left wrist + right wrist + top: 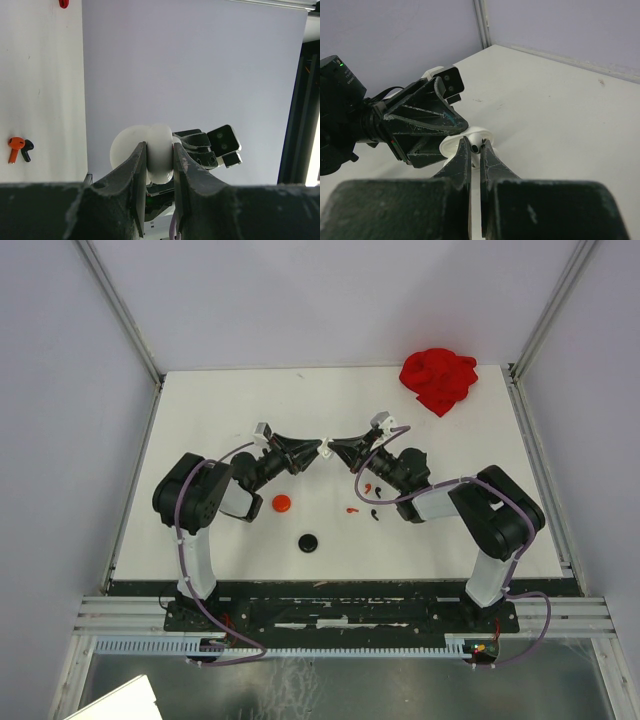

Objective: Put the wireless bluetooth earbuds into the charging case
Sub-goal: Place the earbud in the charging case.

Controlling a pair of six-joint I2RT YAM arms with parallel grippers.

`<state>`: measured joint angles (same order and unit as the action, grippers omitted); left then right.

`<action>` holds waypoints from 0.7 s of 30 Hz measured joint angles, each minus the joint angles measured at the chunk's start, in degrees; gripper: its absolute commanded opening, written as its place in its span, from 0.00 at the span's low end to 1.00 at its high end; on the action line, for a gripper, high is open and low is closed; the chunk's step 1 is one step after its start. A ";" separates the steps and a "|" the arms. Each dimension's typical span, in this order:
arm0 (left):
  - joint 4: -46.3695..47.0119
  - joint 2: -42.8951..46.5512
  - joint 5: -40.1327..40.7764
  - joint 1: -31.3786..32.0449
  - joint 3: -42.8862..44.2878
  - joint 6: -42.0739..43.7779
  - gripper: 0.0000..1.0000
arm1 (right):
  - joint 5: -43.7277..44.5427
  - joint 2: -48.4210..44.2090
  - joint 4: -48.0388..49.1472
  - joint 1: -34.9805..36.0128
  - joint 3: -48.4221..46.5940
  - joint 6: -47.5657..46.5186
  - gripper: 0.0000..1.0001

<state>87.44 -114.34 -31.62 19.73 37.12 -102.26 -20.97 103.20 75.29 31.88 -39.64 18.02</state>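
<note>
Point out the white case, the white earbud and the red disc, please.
white case (159, 150): left wrist view, middle of its rounded shell.
white earbud (475, 147): right wrist view, its head with the dark dot.
red disc (282, 504): top view, its centre.

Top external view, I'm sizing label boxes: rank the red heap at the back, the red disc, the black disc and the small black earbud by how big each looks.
1. red heap
2. red disc and black disc: alike, not ranked
3. black earbud
</note>
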 measured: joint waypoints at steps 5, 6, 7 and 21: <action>0.00 0.11 0.00 0.02 0.00 0.00 0.03 | 0.15 0.00 0.57 0.00 0.22 0.11 0.01; 0.00 0.11 0.00 0.02 0.00 0.00 0.03 | 0.24 0.00 0.59 0.00 0.28 0.20 0.01; 0.00 0.13 0.00 0.02 0.00 0.00 0.03 | 0.31 0.00 0.59 0.00 0.35 0.26 0.01; -0.35 1.38 0.13 0.00 0.00 0.04 0.03 | 1.68 -0.20 0.90 0.00 0.35 4.33 0.01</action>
<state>87.09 -112.97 -31.48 19.73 37.12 -102.21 -19.29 103.00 76.18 31.88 -39.29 22.35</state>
